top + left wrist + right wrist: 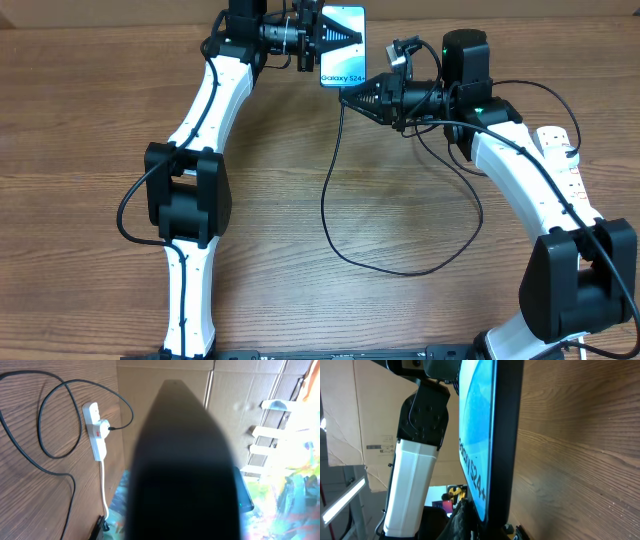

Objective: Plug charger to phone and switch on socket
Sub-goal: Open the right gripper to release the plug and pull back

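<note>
Wooden table [90,120]: at 12 o'clock your left gripper [343,35] grasps the phone [342,76]; your right gripper [350,100] pinches the charger [325,200] beside it, probably not plugged yet; the socket [562,160] at 3 o'clock already holds the charger's plug.

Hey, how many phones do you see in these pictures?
1. The phone is at the table's far edge, held in the left gripper, with the right gripper close beside it. No other shows, though one could be hidden.
</note>
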Controlling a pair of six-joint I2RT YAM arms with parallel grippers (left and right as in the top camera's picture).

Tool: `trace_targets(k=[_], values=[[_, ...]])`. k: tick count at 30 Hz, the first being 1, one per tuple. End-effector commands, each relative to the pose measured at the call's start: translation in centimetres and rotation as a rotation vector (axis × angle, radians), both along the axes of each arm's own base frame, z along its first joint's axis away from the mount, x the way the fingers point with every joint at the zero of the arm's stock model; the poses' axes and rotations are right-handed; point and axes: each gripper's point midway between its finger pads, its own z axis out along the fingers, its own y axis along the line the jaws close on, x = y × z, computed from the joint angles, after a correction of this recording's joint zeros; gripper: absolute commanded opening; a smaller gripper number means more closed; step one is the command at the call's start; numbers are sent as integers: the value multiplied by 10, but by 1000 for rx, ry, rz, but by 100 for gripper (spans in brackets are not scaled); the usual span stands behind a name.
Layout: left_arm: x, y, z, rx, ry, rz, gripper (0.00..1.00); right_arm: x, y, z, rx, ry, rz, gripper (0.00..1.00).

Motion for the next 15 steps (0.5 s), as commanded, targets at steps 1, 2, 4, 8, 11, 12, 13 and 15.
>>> trace_targets(k=[1, 2, 4, 8, 11, 12, 13, 15], values=[[-42, -14, 38, -73, -91, -186, 4, 22, -12, -4, -47, -41, -105, 4], [-44, -17, 38, -73, -90, -191, 4, 22, -12, -3, -46, -44, -105, 4], [-46, -20, 38, -73, -90, -198, 4, 23, -12, -1, -42, -58, -105, 4], [-47, -21, 37, -71, -78, -200, 4, 23, -13, 3, -31, -75, -96, 4], [-47, -20, 36, -69, -64, -198, 4, 22, -13, 4, -25, -83, -83, 31], [-47, -20, 36, -69, -64, -198, 4, 21, -13, 4, -26, -96, -76, 44], [-47, -20, 36, -69, -64, -198, 4, 21, -13, 4, -26, -98, -74, 51], [-47, -20, 36, -69, -66, -198, 4, 20, -13, 5, -21, -100, -65, 80]])
